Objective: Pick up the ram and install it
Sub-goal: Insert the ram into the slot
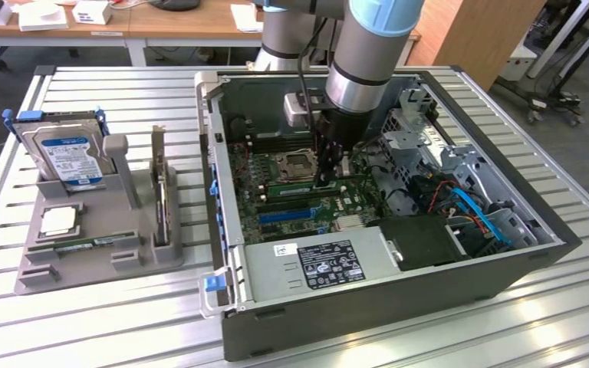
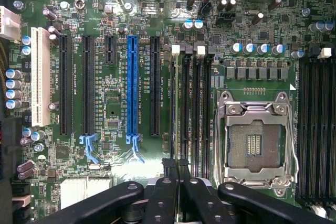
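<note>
a universal robots arm reaches down into an open desktop computer case lying on its side on a slatted metal table, its gripper lowered to the motherboard. the ram, a narrow green stick, stands on edge at the fingertips, in line with the black memory slots just beside the empty cpu socket. seen from the wrist, the gripper is clenched, its dark fingers drawn almost together on the top edge of the ram, which runs edge-on as a thin line along the slot nearest the expansion connectors; whether the stick is fully seated cannot be told. the steel-framed cpu socket lies on one side of that bank of slots and a long blue expansion slot among black ones on the other, all on the green motherboard. in the exterior view the blue slot sits toward the labelled grey power supply at the near end of the case, with blue and red cables bundled toward the exterior view's right. well apart from the case, at the exterior view's left, a grey parts holder keeps a silver hard drive with a blue label upright, a dark expansion card on edge beside it, and another narrow greenish board standing on edge near its front.
</note>
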Controlling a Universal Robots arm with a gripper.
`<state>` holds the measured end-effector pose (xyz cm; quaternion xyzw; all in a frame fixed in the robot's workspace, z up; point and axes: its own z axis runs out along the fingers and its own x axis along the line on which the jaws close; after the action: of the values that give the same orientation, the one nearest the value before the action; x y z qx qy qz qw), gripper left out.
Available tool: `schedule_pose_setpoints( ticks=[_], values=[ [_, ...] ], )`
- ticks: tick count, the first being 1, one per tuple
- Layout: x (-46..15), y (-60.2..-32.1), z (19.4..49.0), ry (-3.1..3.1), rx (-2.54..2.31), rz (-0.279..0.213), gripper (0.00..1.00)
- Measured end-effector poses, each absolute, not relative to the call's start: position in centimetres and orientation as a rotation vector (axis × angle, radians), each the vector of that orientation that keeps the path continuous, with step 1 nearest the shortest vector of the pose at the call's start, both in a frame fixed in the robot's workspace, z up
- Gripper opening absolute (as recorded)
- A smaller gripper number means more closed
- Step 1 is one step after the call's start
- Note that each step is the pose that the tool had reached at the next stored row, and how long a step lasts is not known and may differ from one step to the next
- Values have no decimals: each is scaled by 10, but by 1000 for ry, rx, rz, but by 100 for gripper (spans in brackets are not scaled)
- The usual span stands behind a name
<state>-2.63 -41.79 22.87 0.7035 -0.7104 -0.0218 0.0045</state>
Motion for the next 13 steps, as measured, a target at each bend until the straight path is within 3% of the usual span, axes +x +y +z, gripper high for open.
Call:
schedule_pose_setpoints(
  ticks=[13],
  values=[
    [-26, -418, 227, -2225, 2204, -68, 11]
  ],
)
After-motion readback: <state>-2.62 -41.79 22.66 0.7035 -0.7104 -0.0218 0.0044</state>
